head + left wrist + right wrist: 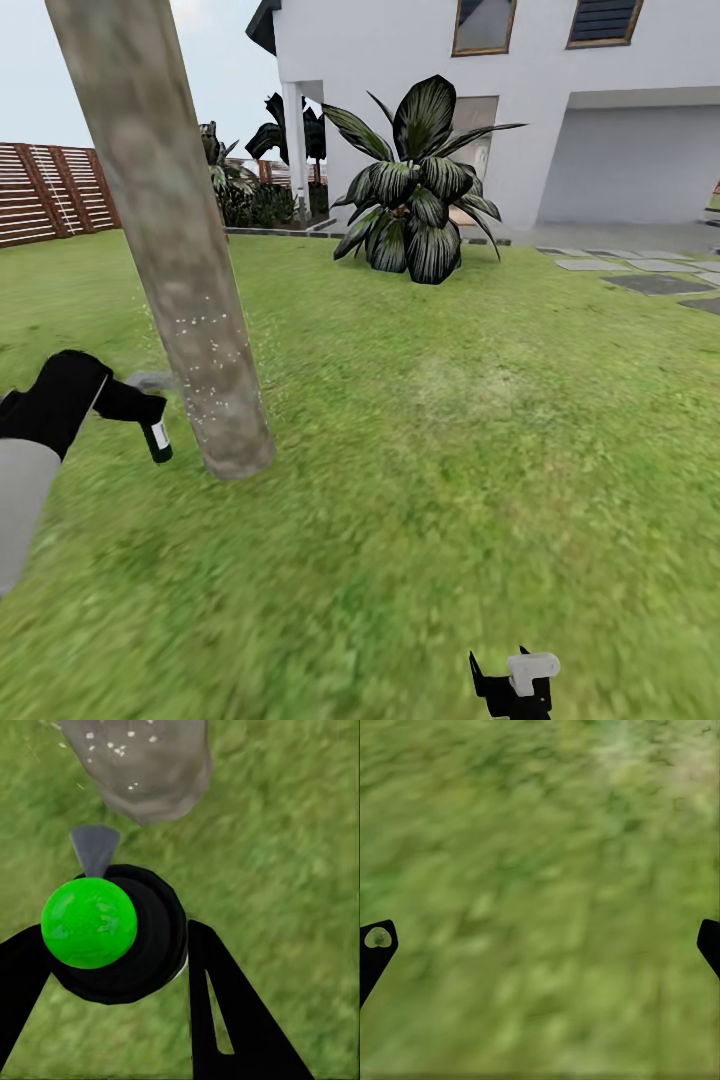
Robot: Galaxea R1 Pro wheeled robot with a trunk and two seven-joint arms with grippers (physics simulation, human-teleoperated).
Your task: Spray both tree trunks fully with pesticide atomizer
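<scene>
A thick, pale grey-brown tree trunk (170, 250) leans up from the lawn at the left. Whitish pesticide specks (200, 350) dot its lower part. My left gripper (138, 405) is shut on the pesticide atomizer (158, 440), a dark bottle with a white label, just left of the trunk's base. Its grey spray head (150, 380) points at the trunk. In the left wrist view the atomizer (150, 945) sits between the black fingers (225, 1020), its nozzle (95, 847) facing the speckled trunk (142, 765). My right gripper (515, 685) hangs open low over the grass, fingertips (375, 945) wide apart.
A dark, broad-leaved plant (420, 190) stands mid-lawn before the white house (520, 100). A brown slatted fence (50, 190) runs at the far left. Grey paving slabs (650, 280) lie at the far right. Open green lawn (450, 450) spreads right of the trunk.
</scene>
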